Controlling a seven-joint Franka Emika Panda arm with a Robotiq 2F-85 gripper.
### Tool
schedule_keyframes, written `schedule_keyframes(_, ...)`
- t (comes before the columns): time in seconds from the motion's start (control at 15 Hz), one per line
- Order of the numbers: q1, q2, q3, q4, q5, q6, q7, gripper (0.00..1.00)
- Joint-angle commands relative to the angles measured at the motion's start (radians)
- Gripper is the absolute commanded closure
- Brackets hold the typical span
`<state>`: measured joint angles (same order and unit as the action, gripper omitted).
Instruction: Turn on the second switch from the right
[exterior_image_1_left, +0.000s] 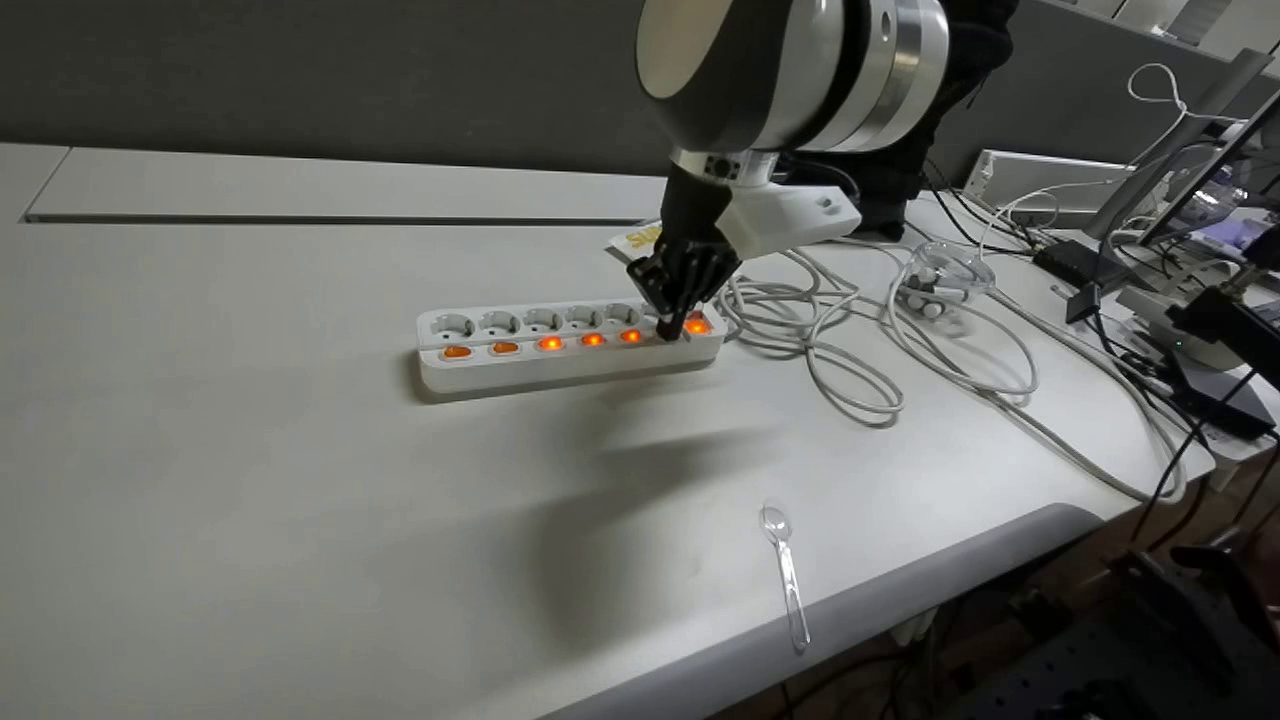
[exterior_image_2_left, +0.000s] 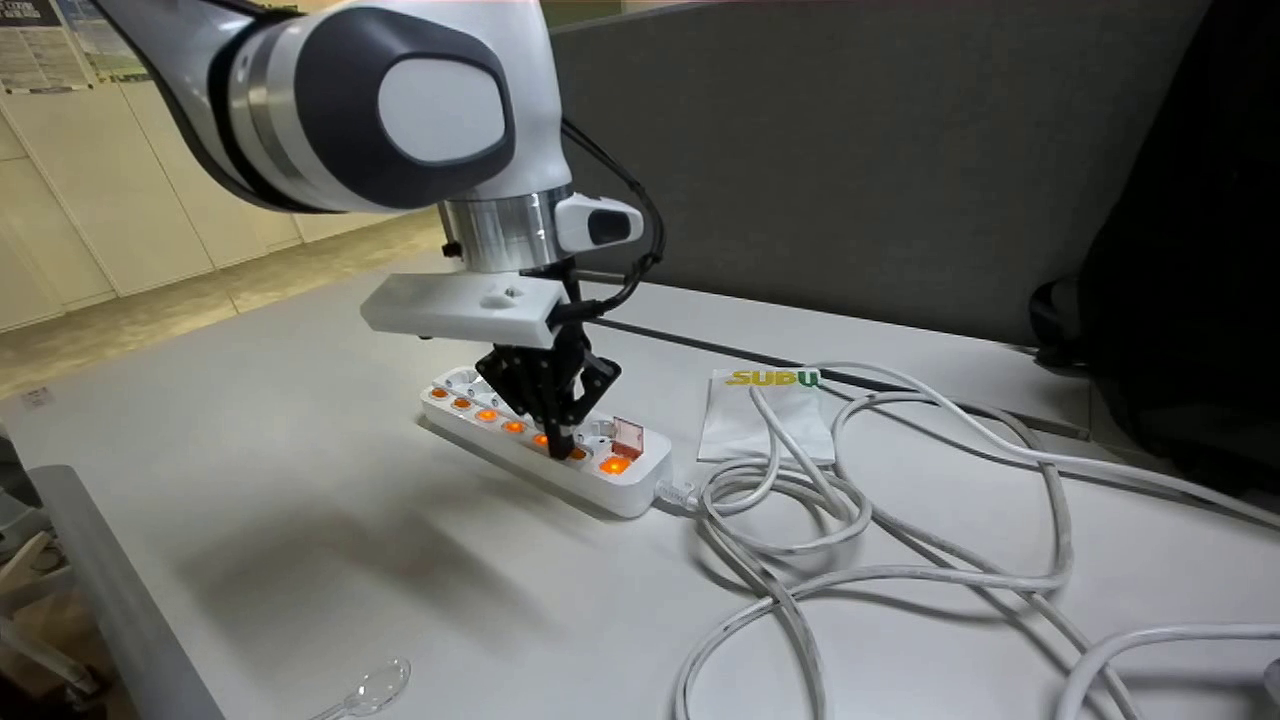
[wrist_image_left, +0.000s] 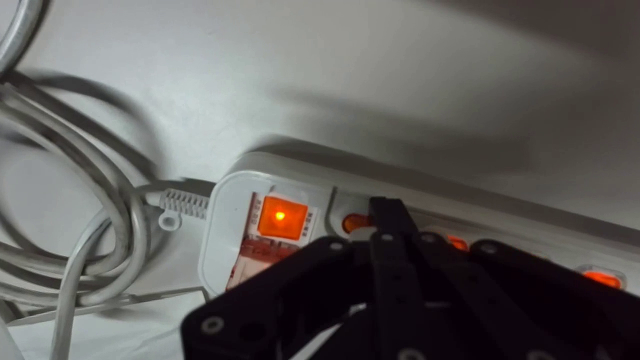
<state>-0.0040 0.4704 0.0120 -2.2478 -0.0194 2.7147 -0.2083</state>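
On the power strip (exterior_image_1_left: 570, 369), the dim rocker switch (wrist_image_left: 353, 223) shows at nine o'clock from our gripper (exterior_image_2_left: 561, 445) in the wrist view, fingers clenched together, and pressing off-centre, we could leave it off.

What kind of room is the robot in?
Probably an office or a lab: a grey partition stands behind the white table, posters hang in the background, and cables lie in loops on the table.
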Motion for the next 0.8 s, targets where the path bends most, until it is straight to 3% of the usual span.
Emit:
schedule_keyframes(0.0,0.003,0.017,0.001,0.031,-0.017,-0.026,0.04,1.0)
schedule_keyframes(0.27,0.01,0.024,-0.006,0.035,-0.025,-0.039,0.049,1.0)
schedule_keyframes(0.73,0.095,0.06,-0.083,0.068,-0.136,-0.094,0.181,1.0)
